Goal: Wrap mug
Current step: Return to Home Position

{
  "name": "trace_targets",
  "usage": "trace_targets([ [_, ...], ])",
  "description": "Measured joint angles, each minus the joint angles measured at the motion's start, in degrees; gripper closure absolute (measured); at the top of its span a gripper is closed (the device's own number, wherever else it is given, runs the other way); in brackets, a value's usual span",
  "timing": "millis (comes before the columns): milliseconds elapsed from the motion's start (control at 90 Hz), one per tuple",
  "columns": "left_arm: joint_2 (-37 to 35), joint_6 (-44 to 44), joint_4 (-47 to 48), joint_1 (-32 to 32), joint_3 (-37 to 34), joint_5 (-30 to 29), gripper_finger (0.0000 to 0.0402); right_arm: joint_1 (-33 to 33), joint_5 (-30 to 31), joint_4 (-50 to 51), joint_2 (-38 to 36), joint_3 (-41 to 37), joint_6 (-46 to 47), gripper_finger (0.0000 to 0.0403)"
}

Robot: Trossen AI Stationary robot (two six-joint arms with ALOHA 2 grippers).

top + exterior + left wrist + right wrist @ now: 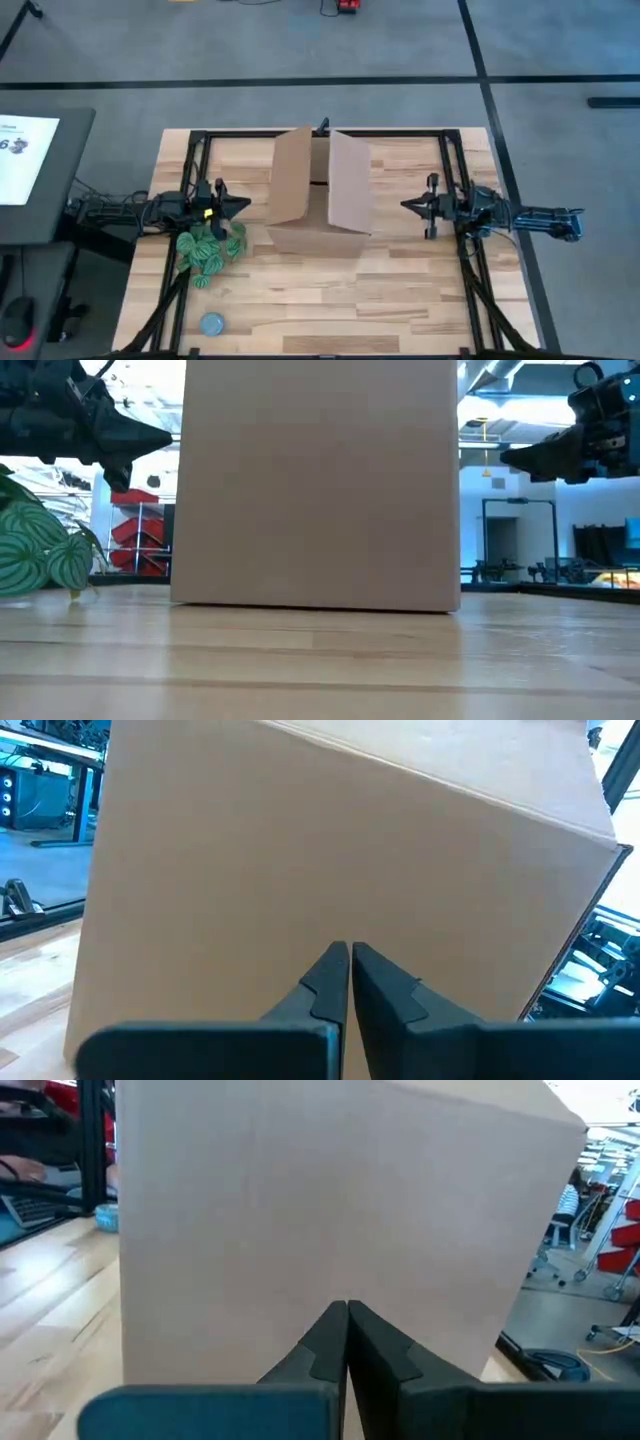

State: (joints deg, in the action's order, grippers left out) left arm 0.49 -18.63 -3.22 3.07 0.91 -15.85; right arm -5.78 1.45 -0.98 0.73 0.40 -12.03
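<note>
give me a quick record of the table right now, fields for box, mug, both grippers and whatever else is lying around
cardboard box: middle of the table, two flaps standing up
mug: not visible in any view
left gripper: shut, empty, raised beside the box, apart from it
right gripper: shut, empty, raised on the opposite side, apart from it
green patterned bundle: on the table by the left gripper
blue disc: flat, near the table's front edge, left-arm side
</note>
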Motion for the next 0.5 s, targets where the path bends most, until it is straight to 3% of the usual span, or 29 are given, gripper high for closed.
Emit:
trace_targets([
  [500, -0.01, 3.02, 0.17, 0.0, 0.04, 0.26, 0.0402, 0.0, 0.0, 0.03, 0.02, -0.02, 0.02, 0.0403],
])
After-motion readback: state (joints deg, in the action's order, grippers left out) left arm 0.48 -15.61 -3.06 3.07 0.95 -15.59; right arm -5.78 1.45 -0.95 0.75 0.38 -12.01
